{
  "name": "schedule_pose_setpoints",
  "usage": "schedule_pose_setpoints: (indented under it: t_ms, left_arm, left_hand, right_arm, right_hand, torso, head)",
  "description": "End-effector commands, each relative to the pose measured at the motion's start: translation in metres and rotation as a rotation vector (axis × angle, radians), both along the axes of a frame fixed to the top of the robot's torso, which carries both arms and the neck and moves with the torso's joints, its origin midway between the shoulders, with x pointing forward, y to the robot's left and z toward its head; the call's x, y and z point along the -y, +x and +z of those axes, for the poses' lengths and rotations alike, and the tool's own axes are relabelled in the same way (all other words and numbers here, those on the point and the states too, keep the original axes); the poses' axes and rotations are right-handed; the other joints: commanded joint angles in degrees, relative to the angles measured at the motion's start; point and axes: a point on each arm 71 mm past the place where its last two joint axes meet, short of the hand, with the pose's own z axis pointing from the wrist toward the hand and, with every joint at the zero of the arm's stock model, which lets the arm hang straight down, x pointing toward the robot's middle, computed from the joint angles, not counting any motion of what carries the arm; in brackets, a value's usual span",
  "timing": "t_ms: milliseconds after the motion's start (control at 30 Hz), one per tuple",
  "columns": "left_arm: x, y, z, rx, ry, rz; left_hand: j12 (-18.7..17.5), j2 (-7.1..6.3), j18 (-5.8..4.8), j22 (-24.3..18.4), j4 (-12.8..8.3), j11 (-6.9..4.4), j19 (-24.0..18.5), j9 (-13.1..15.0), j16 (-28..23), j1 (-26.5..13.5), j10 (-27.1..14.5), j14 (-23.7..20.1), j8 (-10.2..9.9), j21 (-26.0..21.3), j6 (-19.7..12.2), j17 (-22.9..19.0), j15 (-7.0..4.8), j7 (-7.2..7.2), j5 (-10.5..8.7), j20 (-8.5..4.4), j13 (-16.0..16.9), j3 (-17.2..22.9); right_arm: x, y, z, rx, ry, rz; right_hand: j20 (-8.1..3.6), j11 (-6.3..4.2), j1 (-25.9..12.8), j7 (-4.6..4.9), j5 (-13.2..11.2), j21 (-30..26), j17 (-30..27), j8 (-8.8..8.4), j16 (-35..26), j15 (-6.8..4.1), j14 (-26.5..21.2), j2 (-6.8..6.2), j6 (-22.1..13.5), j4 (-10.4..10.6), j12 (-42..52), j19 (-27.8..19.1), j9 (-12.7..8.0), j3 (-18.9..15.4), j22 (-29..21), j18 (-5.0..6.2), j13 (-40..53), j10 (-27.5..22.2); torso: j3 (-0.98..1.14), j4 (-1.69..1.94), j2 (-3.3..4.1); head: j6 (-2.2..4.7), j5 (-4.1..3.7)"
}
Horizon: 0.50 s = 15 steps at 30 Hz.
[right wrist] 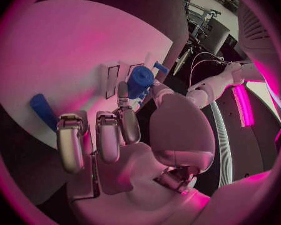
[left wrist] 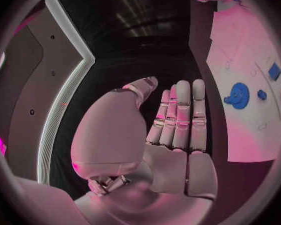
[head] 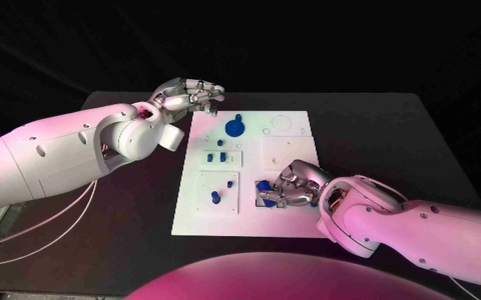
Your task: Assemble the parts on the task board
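No text, label, brand, number or sign can be read anywhere in these pictures. The task board carries only faint outlined shapes and recesses, none forming a letter or figure. The blue parts on the task board bear no marking that can be made out, and the arms' white shells beside the task board show only small dark holes, no lettering.

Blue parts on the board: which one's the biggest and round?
The round blue disc with a small tab at its top, at the far end of the task board, nearest the left hand. The other blue parts are small blocks and pegs.
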Motion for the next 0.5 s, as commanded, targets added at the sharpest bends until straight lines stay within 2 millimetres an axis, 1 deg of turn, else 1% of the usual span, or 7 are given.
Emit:
schedule_pose_setpoints:
  t_ms: [33,133,167,233,300,333,500]
  left_arm:
    - [0.0025,-0.0005,0.0010,0.003,-0.010,-0.017]
    - [0.0022,-0.0006,0.0010,0.003,-0.009,-0.016]
    - [0.0021,-0.0006,0.0010,0.002,-0.009,-0.016]
    - [0.0019,-0.0006,0.0010,0.002,-0.009,-0.015]
    - [0.0018,-0.0006,0.0010,0.002,-0.008,-0.015]
    - [0.0017,-0.0006,0.0010,0.002,-0.008,-0.015]
    - [0.0016,-0.0006,0.0009,0.001,-0.008,-0.015]
  left_hand:
    - [0.2,-0.41,0.60,-0.1,0.0,-0.15,0.3,0.1,-0.3,0.0,-0.4,-0.1,0.3,-0.3,-0.4,-0.1,0.07,0.04,0.29,-0.01,-0.1,0.3]
    - [0.2,-0.41,0.60,-0.1,0.0,-0.15,0.3,0.1,-0.3,0.0,-0.4,-0.1,0.3,-0.3,-0.4,-0.1,0.07,0.04,0.29,-0.01,-0.1,0.3]
    - [0.2,-0.41,0.60,-0.1,0.0,-0.15,0.3,0.1,-0.3,0.0,-0.4,-0.1,0.3,-0.3,-0.4,-0.1,0.07,0.04,0.29,-0.01,-0.1,0.3]
    - [0.2,-0.41,0.60,-0.1,0.0,-0.15,0.3,0.1,-0.3,0.0,-0.4,-0.1,0.3,-0.3,-0.4,-0.1,0.07,0.04,0.29,-0.01,-0.1,0.3]
    - [0.3,-0.46,0.59,-0.1,-0.1,-0.12,0.2,0.1,-0.3,-0.1,-0.5,-0.1,0.4,-0.3,-0.5,-0.1,0.09,0.07,0.37,0.00,-0.1,0.5]
    - [0.3,-0.46,0.59,-0.1,-0.1,-0.12,0.2,0.1,-0.3,-0.1,-0.5,-0.1,0.4,-0.3,-0.5,-0.1,0.09,0.07,0.37,0.00,-0.1,0.5]
    - [0.3,-0.46,0.59,-0.1,-0.1,-0.12,0.2,0.1,-0.3,-0.1,-0.5,-0.1,0.4,-0.3,-0.5,-0.1,0.09,0.07,0.37,0.00,-0.1,0.5]
  right_arm:
    - [-0.0010,0.0010,-0.0014,0.008,-0.020,0.014]
    - [-0.0020,0.0019,-0.0018,0.013,-0.023,0.017]
    - [-0.0025,0.0021,-0.0018,0.015,-0.024,0.019]
    - [-0.0033,0.0021,-0.0016,0.019,-0.024,0.023]
    - [-0.0040,0.0019,-0.0013,0.022,-0.023,0.027]
    - [-0.0046,0.0015,-0.0008,0.025,-0.023,0.031]
    - [-0.0047,-0.0006,0.0015,0.035,-0.018,0.041]
  right_hand:
    - [-0.37,-0.04,-1.6,-0.12,-2.9,0.2,11.1,-0.36,0.1,-0.26,5.1,0.09,-0.2,0.1,-0.4,6.0,0.1,-2.5,15.1,-0.81,5.1,0.4]
    - [-0.34,0.00,-3.3,-0.07,-3.8,0.2,11.0,-0.38,0.1,-0.23,5.1,-0.28,-0.3,0.2,-0.9,6.0,0.4,-5.9,15.1,-0.81,4.9,0.3]
    - [-0.31,0.08,-3.5,-0.08,-3.6,0.2,11.0,-0.39,0.1,-0.24,5.1,0.10,-0.4,0.2,-0.9,6.0,0.5,-7.6,15.1,-0.81,4.9,0.3]
    - [-0.28,0.04,-3.9,0.04,-1.5,0.2,10.9,-0.43,0.0,-0.13,5.1,2.04,-0.6,0.1,-1.3,6.0,0.9,-13.3,15.1,-0.81,4.8,0.1]
    - [-0.25,0.11,-4.1,0.05,-1.6,0.2,10.8,-0.48,0.0,-0.13,5.1,1.91,-0.7,0.2,-1.7,6.0,1.0,-15.0,15.1,-0.79,4.6,0.0]
    - [-0.21,0.18,-4.7,0.05,0.5,0.2,10.8,-0.49,0.0,-0.13,5.1,3.48,-0.8,0.1,-1.7,6.0,1.3,-18.0,15.1,-0.79,4.7,0.1]
    - [-0.21,0.13,-4.0,0.06,1.5,0.2,10.9,-0.47,0.0,-0.12,5.1,4.69,-0.7,0.0,-1.6,6.0,1.5,-19.2,15.1,-0.81,4.9,0.1]
  torso:
    - [-0.01,0.10,0.06]
    - [0.02,0.11,0.07]
    - [0.01,0.08,0.06]
    - [0.00,0.05,0.06]
    - [0.00,0.02,0.03]
    - [0.02,0.00,0.01]
    - [0.04,-0.06,-0.02]
  head:
    - [0.01,-0.01]
    - [0.01,-0.05]
    - [0.01,-0.03]
    - [0.01,0.04]
    - [0.01,0.06]
    - [0.01,0.09]
    - [0.01,0.19]
